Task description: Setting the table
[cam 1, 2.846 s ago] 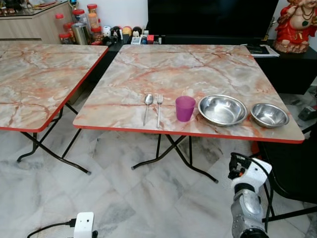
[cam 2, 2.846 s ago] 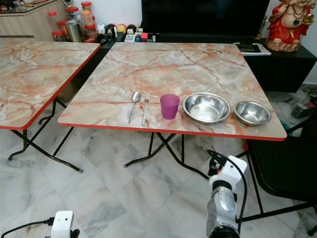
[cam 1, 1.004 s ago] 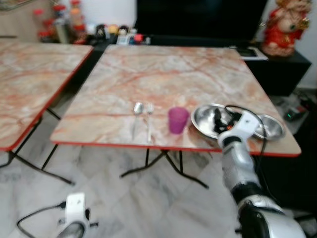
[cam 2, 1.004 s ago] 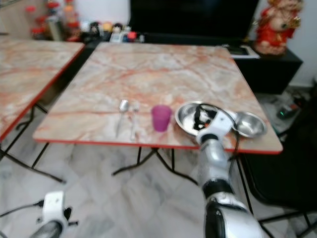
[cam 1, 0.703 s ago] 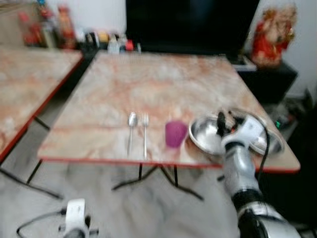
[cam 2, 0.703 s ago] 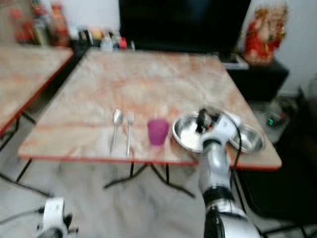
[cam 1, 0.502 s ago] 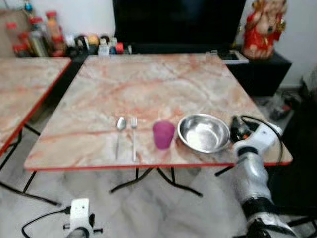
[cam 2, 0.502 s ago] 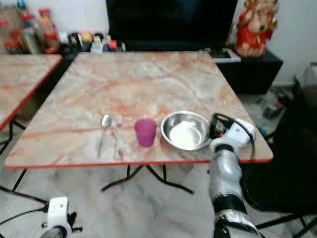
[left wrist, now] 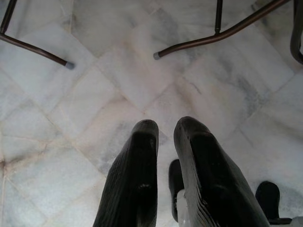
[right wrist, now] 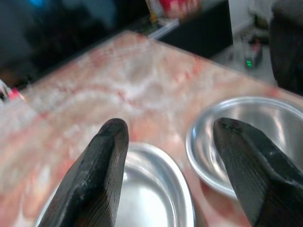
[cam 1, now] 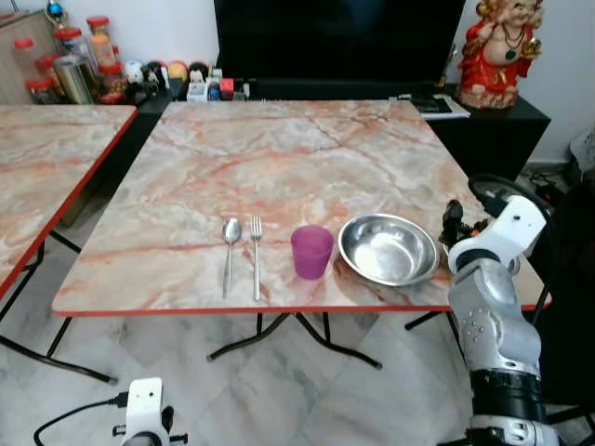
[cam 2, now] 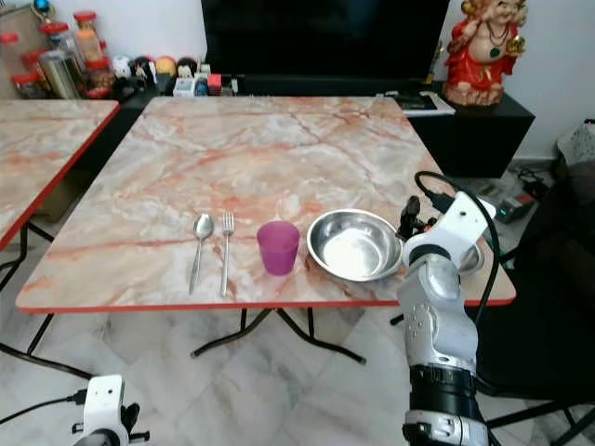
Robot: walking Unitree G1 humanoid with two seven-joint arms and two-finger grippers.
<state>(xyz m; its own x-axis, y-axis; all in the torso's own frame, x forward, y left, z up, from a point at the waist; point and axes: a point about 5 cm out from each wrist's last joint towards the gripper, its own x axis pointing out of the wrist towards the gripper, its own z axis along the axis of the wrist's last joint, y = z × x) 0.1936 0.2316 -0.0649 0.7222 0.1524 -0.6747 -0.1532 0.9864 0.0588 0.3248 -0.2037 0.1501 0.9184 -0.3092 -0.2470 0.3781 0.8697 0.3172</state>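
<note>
Glossy pink-marble bench point(cam 1: 279, 158) with a red rim holds a steel spoon point(cam 1: 230, 243), fork point(cam 1: 256, 249), translucent purple cup point(cam 1: 311, 251) and 2 shiny round bowls, big point(cam 1: 389, 249) and small point(right wrist: 255, 142). Right gripper point(right wrist: 170, 156), jaws spread wide, hovers between the bowls. Left gripper point(left wrist: 165, 146), jaws nearly closed on nothing, hangs over the marble floor point(left wrist: 71, 109).

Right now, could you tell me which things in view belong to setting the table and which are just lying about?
For the job: spoon, fork, purple cup, large steel bowl, small steel bowl, with the right gripper open near the bowls.

Lying about: jars, red statue, television.
</note>
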